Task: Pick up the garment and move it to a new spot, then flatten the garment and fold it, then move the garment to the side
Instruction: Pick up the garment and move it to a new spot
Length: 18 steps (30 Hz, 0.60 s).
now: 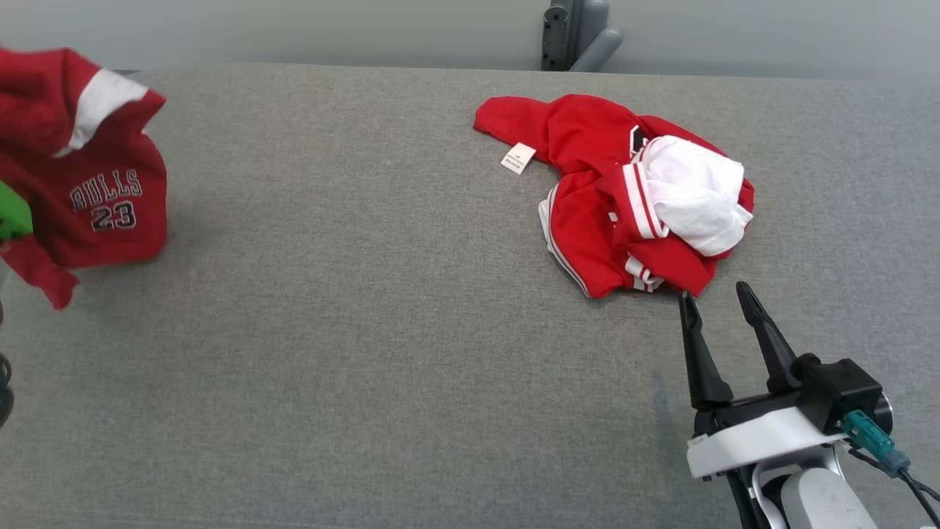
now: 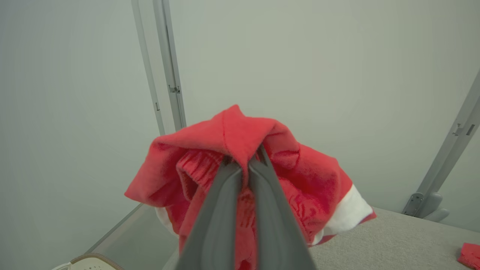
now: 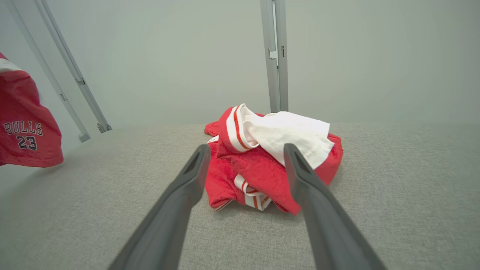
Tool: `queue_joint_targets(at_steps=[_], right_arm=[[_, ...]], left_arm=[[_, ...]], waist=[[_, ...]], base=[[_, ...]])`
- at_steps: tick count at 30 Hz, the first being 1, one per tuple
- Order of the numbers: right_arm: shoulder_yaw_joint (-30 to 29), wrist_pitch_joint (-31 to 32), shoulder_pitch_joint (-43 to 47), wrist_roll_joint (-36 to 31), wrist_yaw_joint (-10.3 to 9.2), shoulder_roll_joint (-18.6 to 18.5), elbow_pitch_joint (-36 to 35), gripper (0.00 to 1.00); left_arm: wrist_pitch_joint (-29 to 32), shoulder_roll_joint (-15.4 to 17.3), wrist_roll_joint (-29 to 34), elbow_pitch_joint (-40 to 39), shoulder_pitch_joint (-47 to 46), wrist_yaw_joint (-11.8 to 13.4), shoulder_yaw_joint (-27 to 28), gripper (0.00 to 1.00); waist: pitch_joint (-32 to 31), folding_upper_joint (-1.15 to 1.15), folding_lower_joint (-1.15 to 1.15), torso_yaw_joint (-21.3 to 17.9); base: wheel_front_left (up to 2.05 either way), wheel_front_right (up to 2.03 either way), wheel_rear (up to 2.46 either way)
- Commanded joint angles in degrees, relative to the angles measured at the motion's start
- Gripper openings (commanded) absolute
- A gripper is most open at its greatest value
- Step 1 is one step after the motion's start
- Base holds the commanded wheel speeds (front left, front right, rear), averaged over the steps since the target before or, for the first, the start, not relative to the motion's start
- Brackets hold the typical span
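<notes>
Two red garments share the grey surface [image 1: 367, 330], well apart. The red jersey [image 1: 95, 191], printed BULLS 23, hangs at the surface's left edge, bunched at the top. The left gripper [image 2: 244, 157] has its jaws pinched tight on a fold of it [image 2: 210, 138], and cloth drapes down either side of the fingers. From the right wrist view the jersey's [image 3: 26, 127] lower hem sits low near the surface, though I cannot tell whether it touches. A green object [image 1: 11, 209] shows at the left border, just beside the jersey.

The crumpled heap [image 1: 609, 213], red with white trim and a white panel on top, lies toward the far right, short of the far edge. A white label [image 1: 518, 158] sticks out on its left side. The right gripper [image 1: 714, 292] has its jaws spread wide and holds nothing. Its fingertips stop just short of the heap's near edge, and in its own wrist view the gripper [image 3: 246, 149] frames the heap [image 3: 262, 165].

Between the jersey and the heap runs a broad bare stretch of surface, and the whole near half is bare too. A grey post [image 1: 580, 33] stands beyond the far edge.
</notes>
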Motion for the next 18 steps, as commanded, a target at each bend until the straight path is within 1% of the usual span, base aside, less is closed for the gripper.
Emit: queue_joint_targets(at_steps=[1,2,6,8,12,13,14,15,16,18], right_arm=[[0.27,-0.01,-0.21,0.03,-0.08,-0.39,0.11,1.00],[0.43,-0.01,-0.30,0.00,-0.08,-0.44,0.16,1.00],[0.97,-0.01,-0.87,0.15,-0.08,-0.98,0.12,1.00],[1.36,-0.01,-1.19,0.22,-0.08,-1.43,0.10,1.00],[2.26,-0.01,-1.28,0.40,-0.08,-1.87,0.23,1.00],[2.51,-0.02,-1.22,0.44,-0.08,-1.89,0.36,1.00],[2.82,-0.01,-1.22,0.51,-0.08,-1.85,0.51,1.00],[3.22,-0.01,-1.27,0.59,-0.08,-1.82,0.61,1.00],[3.60,-0.01,-1.38,0.77,-0.08,-1.75,0.85,1.00],[4.02,-0.01,-1.71,1.01,-0.08,-1.54,0.96,1.00]], left_arm=[[-0.42,0.86,1.17,1.54,1.28,0.50,-0.72,0.00],[-0.37,1.30,2.09,3.17,1.90,0.77,-1.54,0.00],[-0.41,-0.24,2.89,10.00,3.41,0.72,-3.20,0.00],[-0.84,-1.05,2.66,13.47,4.07,0.13,-3.58,0.00],[-3.22,-3.52,0.53,19.86,5.05,-1.06,-2.65,0.00],[-3.68,-3.91,0.24,21.48,5.25,-1.50,-2.50,0.16],[-4.17,-4.43,-0.14,22.72,5.44,-1.90,-2.42,0.46],[-4.52,-4.87,-0.81,24.04,5.54,-2.22,-1.98,0.85],[-5.42,-5.04,-1.09,24.88,5.44,-2.65,-1.68,1.00],[-7.24,-4.93,-1.31,25.61,5.15,-3.38,-1.03,1.00]], waist=[[0.19,0.00,0.00,0.55],[0.24,0.00,0.00,0.72],[0.61,0.00,0.00,1.12],[0.94,0.00,0.00,1.14],[1.19,0.00,0.00,0.81],[1.15,0.00,0.00,0.61],[1.07,0.00,0.00,0.32],[0.98,0.00,0.00,-0.01],[0.86,0.00,0.00,-0.41],[0.46,0.00,0.00,-1.20]], base=[[0.00,0.00,0.00],[0.00,0.00,0.00],[0.00,0.00,0.00],[0.00,0.00,0.00],[0.00,0.00,0.00],[0.00,0.00,0.00],[0.00,0.00,0.00],[0.00,0.00,0.00],[0.00,0.00,0.00],[0.00,0.00,0.00]])
